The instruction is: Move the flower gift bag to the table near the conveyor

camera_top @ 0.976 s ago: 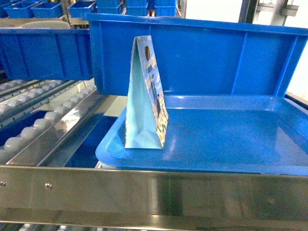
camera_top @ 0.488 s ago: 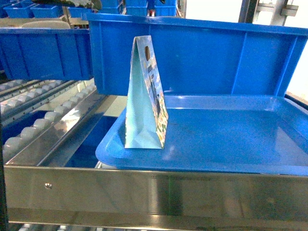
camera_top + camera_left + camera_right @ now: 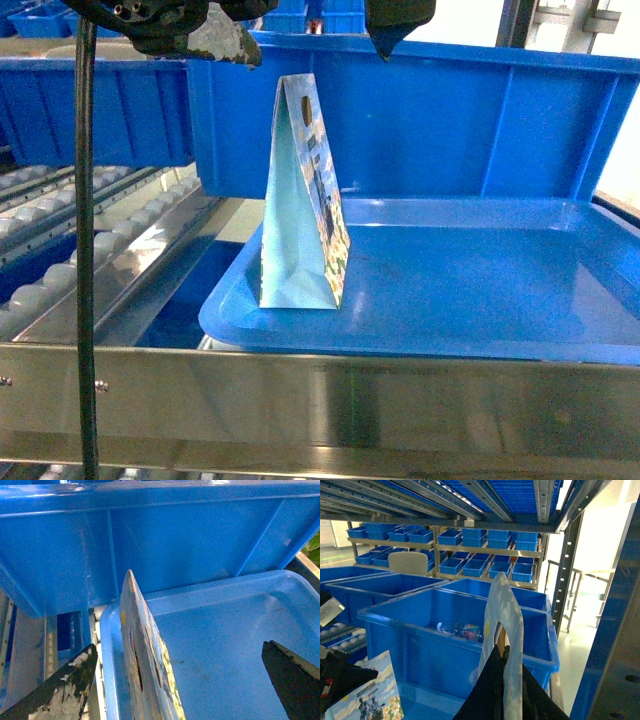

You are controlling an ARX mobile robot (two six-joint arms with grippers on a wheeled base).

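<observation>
The flower gift bag [image 3: 300,200] stands upright and edge-on at the left end of a blue tray [image 3: 470,290]; its top edge [image 3: 136,645] also shows from above. My left gripper [image 3: 310,35] hangs open just above the bag's top. Its worn finger [image 3: 228,42] is to the left of the bag and its dark finger [image 3: 393,25] to the right, neither touching it. From the wrist, the left gripper [image 3: 175,680] straddles the bag. My right gripper [image 3: 506,675] is shut on a white plastic bag, raised beside the bins. The conveyor's rollers [image 3: 60,270] run at left. The table is out of view.
A tall blue bin [image 3: 420,110] stands right behind the tray and bag. A steel frame bar [image 3: 320,400] crosses the front. The left arm's black cable [image 3: 85,250] hangs down at left. More blue bins [image 3: 470,565] fill the shelves behind.
My left gripper has come down into the top of the head view, open over the bag, and its cable now hangs at left. The bag has not moved.
</observation>
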